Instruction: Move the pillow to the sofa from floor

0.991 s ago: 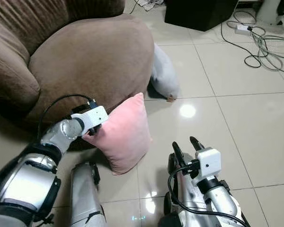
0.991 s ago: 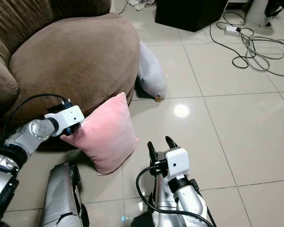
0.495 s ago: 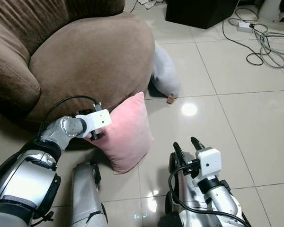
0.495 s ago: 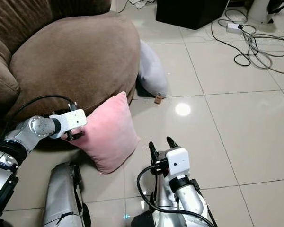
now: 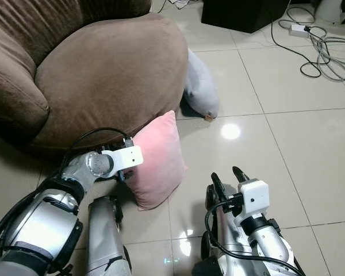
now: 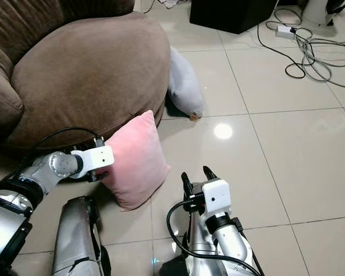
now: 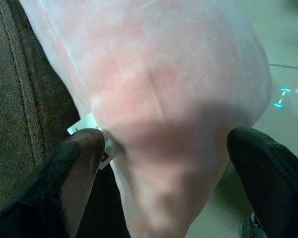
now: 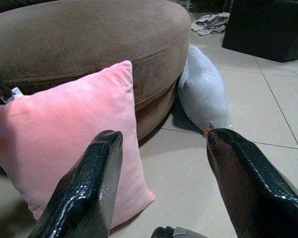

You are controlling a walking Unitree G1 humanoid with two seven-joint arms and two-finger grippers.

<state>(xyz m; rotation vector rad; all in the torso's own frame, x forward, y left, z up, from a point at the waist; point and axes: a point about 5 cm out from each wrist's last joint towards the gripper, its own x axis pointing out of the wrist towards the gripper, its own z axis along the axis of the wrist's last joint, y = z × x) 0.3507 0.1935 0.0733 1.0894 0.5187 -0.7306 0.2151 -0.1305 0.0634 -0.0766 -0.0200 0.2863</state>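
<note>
A pink pillow (image 5: 159, 156) stands on its edge on the tiled floor, leaning against the front of the brown sofa (image 5: 103, 63). My left gripper (image 7: 166, 139) is open at the pillow's left edge, low beside the sofa base. Its two black fingers (image 7: 77, 158) straddle the pillow's seam and white label without clamping it. From the head, the left wrist block (image 5: 129, 156) hides those fingers. My right gripper (image 5: 226, 175) is open and holds nothing, just right of the pillow's lower corner. Across its fingers (image 8: 94, 188) the pink pillow (image 8: 69, 144) shows.
A grey pillow (image 5: 200, 86) lies on the floor against the sofa, beyond the pink one. A black box (image 5: 241, 11) and loose cables with a power strip (image 5: 319, 52) are at the far right. Open tiles (image 5: 287, 149) stretch to the right.
My left gripper has dropped from the pillow's upper left edge to lower down beside the sofa base. The pillow has barely shifted. The right arm is still.
</note>
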